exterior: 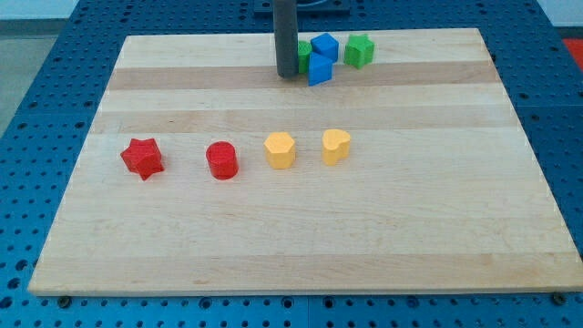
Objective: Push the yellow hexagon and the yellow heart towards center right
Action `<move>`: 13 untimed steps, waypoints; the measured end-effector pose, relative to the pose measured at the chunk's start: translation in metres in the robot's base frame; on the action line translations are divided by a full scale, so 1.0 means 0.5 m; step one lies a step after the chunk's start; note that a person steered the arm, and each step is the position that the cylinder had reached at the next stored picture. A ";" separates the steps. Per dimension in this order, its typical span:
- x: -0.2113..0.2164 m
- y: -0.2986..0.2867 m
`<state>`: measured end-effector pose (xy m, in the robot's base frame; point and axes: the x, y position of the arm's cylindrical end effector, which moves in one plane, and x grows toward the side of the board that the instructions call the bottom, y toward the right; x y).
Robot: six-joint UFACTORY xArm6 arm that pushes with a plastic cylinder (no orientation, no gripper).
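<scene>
The yellow hexagon [280,150] lies a little left of the board's middle. The yellow heart [336,146] lies just to its right, a small gap apart. My tip [286,75] rests on the board near the view's top, well above the yellow hexagon. It stands just left of a cluster of blue and green blocks.
A red star [142,158] and a red cylinder [221,160] lie left of the yellow blocks, in the same row. Two blue blocks [320,68] [325,46], a green star [359,50] and a partly hidden green block [303,54] cluster at the top. The wooden board [437,228] sits on a blue pegboard.
</scene>
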<state>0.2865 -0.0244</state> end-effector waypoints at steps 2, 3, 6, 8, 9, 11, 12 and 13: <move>0.000 -0.097; 0.000 -0.097; 0.113 -0.097; 0.144 -0.097; 0.264 -0.097; 0.303 -0.097; 0.337 -0.076; 0.334 -0.069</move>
<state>0.4534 -0.0586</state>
